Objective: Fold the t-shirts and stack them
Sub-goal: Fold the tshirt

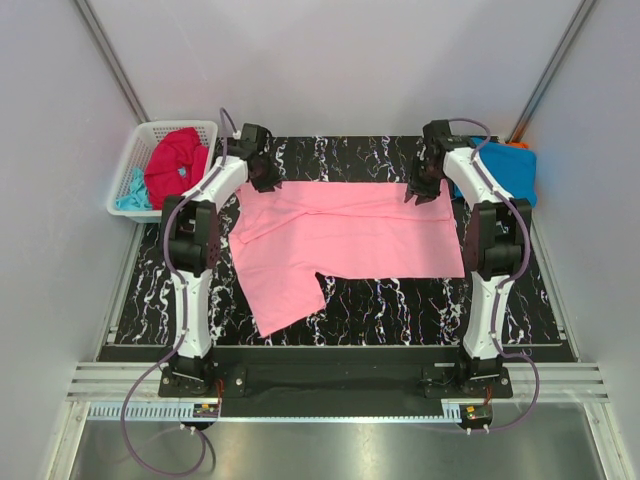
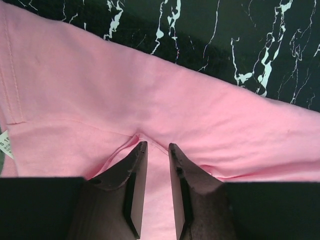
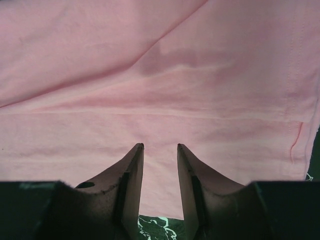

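Pink shirt (image 1: 350,235) lies spread on the marbled mat (image 1: 400,300), one flap reaching toward the near edge. At its far left corner sits the left gripper (image 2: 157,146), jaws a narrow gap apart, tips at a small pucker of cloth, nothing pinched. At the far right corner the right gripper (image 3: 160,146) hovers over flat cloth, jaws slightly wider, holding nothing. A red shirt (image 1: 175,165) and aqua shirt (image 1: 130,192) lie in the basket (image 1: 125,175) left of the mat. A blue shirt (image 1: 510,170) and orange shirt (image 1: 515,146) lie right of it.

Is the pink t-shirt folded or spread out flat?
Partly folded: the pink t-shirt shows overlapping layers in the right wrist view, but one flap sticks out at its near left.
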Motion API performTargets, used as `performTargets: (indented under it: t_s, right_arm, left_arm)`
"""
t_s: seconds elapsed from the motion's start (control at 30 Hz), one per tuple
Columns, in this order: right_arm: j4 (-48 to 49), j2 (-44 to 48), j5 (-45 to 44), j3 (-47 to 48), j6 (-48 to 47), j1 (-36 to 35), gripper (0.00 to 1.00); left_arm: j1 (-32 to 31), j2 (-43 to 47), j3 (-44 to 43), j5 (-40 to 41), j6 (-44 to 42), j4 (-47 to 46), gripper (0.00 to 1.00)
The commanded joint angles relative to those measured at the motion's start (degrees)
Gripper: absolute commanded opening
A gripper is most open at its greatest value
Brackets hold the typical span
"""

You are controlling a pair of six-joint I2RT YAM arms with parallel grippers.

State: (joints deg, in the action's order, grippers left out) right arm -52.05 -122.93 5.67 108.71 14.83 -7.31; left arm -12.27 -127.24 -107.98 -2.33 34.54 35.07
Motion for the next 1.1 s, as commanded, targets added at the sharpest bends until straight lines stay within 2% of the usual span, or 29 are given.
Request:
performTargets:
  t_s: [0.0,0.17,0.7,0.9,1.07]
  right_arm:
    - [2.4,3.6,0.2,-2.0,1.6,-1.3,0.40]
    - [2.9,3.8,0.0,-3.7,2.1,-1.6,0.39]
    - [3.3,4.8,-0.9,-5.2,2.1,-1.7,0.39]
    - [3.2,5.0,-1.3,-5.7,2.0,-1.6,0.38]
    - [3.3,5.3,-1.5,-6.0,1.9,-1.6,0.38]
  left_arm:
    - [-0.3,1.2,0.7,2.2,0.1,0.9,0.28]
    - [-1.6,0.7,0.7,8.5,0.2,3.0,0.27]
    - [-2.1,-3.9,-3.7,8.0,0.3,5.6,0.27]
    - [-2.2,-4.8,-4.3,6.7,0.2,5.5,0.22]
    - [-2.2,-5.6,-5.2,6.5,-0.2,5.5,0.25]
